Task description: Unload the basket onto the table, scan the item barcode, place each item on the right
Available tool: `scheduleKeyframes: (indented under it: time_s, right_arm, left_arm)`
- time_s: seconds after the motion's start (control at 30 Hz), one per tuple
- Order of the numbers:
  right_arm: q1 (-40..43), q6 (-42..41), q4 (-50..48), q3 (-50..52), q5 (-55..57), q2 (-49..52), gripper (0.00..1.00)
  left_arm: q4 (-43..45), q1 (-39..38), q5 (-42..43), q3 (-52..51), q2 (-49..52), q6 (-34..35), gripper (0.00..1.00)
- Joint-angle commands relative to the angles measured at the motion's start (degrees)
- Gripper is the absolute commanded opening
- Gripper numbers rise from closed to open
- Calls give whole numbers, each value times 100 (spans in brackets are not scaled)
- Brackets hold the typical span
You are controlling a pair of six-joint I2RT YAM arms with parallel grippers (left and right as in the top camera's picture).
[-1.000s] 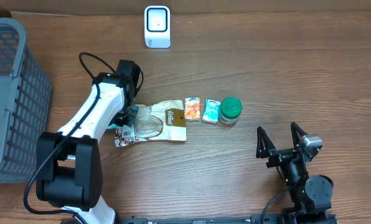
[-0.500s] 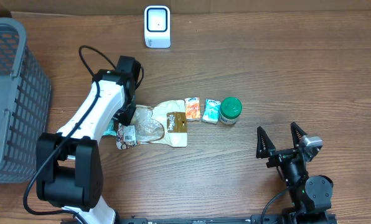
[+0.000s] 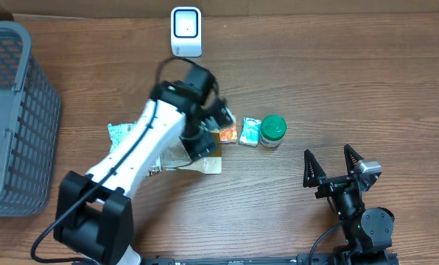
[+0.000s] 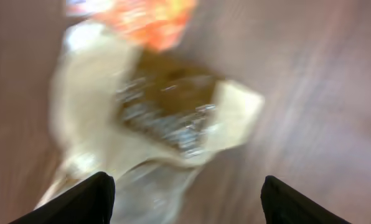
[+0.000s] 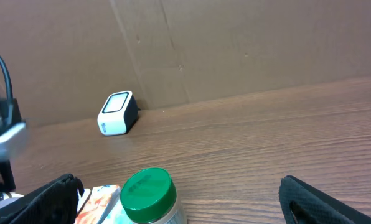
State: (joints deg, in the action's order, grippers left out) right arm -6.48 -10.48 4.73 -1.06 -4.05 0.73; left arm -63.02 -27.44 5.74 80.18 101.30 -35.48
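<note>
A white barcode scanner (image 3: 185,31) stands at the table's back edge and also shows in the right wrist view (image 5: 117,113). A beige pouch with a brown label (image 3: 211,164) lies mid-table. To its right in a row are an orange packet (image 3: 230,133), a teal packet (image 3: 250,131) and a green-lidded jar (image 3: 273,130). My left gripper (image 3: 202,140) hangs open over the pouch, which shows blurred (image 4: 167,118) above the dark fingertips (image 4: 79,202); nothing is held. My right gripper (image 3: 328,153) stands open at the front right, empty, facing the jar (image 5: 149,190).
A grey mesh basket (image 3: 13,118) fills the left edge. A crinkled white-green packet (image 3: 120,134) lies left of the pouch. A cardboard wall (image 5: 235,43) backs the table behind the scanner.
My left gripper was shut at the pouch's left end, opened and let go, then swung right and now hangs over the brown label. The right arm has not moved.
</note>
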Motion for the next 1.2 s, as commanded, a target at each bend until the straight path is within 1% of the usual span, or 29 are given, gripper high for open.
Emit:
scheduleKeyframes:
  time_s: [0.0, 0.03, 0.07, 0.1, 0.13, 0.17, 0.2, 0.23, 0.27, 0.33, 0.37, 0.7, 0.77, 0.93, 1.07, 1.17]
  right_arm:
    - [-26, 31, -17, 59, 35, -57, 100]
    - [-26, 31, -17, 59, 35, -57, 100]
    - [-26, 28, -17, 59, 35, -57, 100]
    - [-26, 31, -17, 59, 35, -57, 100]
    - [-26, 31, -17, 59, 35, -57, 100]
    - [-26, 31, -17, 59, 35, -57, 100]
    - [-26, 31, -17, 59, 35, -57, 100]
    - [-26, 31, -17, 59, 35, -57, 100]
    - [-26, 31, -17, 59, 35, -57, 100]
    - [-26, 31, -17, 59, 35, -57, 100]
    - [-26, 31, -17, 59, 35, -57, 100]
    - [-26, 31, -17, 59, 35, -57, 100]
    - [-26, 31, -17, 59, 35, -57, 100]
    - [-26, 31, -17, 59, 35, -57, 100]
    - [-26, 31, -17, 59, 35, -57, 100]
    - [-26, 31, -17, 59, 35, -57, 100]
  left_arm:
    - [-120, -269, 592, -306, -4, -568, 76]
    - [-151, -326, 612, -389, -4, -568, 75]
    - [-162, -369, 638, -468, -4, -570, 72]
    - [-166, -413, 680, -557, -4, -570, 66]
    - [-162, -450, 730, -643, -4, -570, 51]
    - [-131, -481, 782, -745, -4, -570, 34]
    - [-81, -498, 802, -841, -4, -570, 26]
    - [-42, -518, 802, -927, -4, -570, 21]
    - [26, -525, 796, -1021, -4, -570, 20]
    - [195, -522, 785, -1198, -4, -570, 12]
    - [304, -522, 785, -1281, -4, -570, 5]
    - [1438, -520, 691, -1878, -4, -570, 4]
    - [1650, -520, 555, -2013, -4, -568, 4]
    - [2070, -514, -103, -2203, -4, -549, 4]
    - [2695, -455, -492, -2205, -4, -310, 4]
    - [3261, -361, -553, -2205, -4, -35, 4]
